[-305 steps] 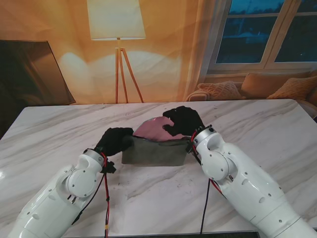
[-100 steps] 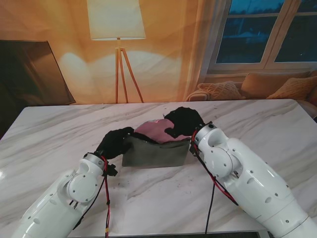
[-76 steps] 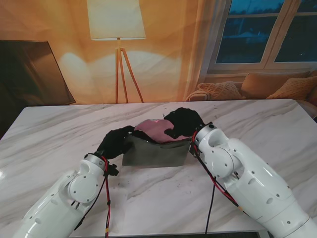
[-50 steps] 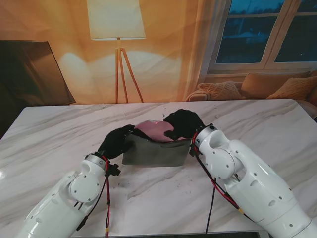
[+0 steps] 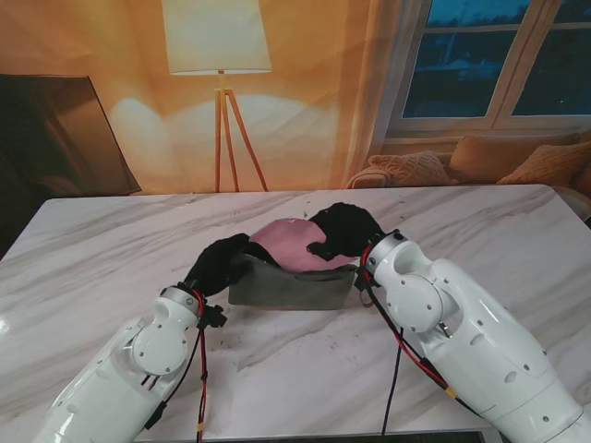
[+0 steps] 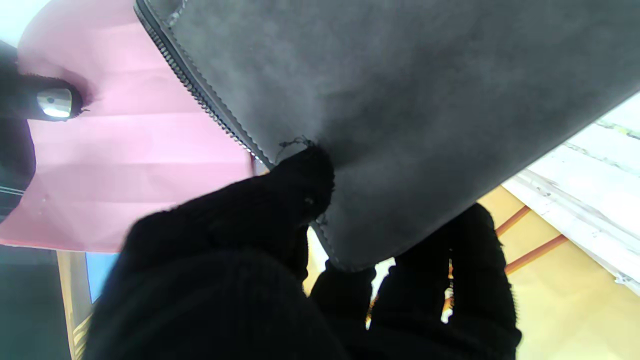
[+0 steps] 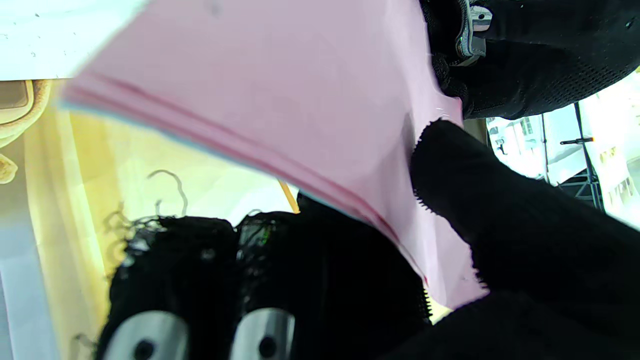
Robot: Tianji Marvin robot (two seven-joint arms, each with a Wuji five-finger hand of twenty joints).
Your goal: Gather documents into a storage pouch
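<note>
Fingers (image 6: 300,185) pinching grey pouch (image 5: 291,286); right hand (image 5: 340,231) gripping pink documents (image 5: 288,245).

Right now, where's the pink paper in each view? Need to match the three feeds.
Stand view: pink paper sticks up out of the grey pouch at table centre, right hand gripping its right edge.
Left wrist view: pink paper beside the pouch's zipper edge.
Right wrist view: pink paper fills the middle, pinched by the right hand's fingers.
Shared landmark: the right hand's black glove, seen in all three.
</note>
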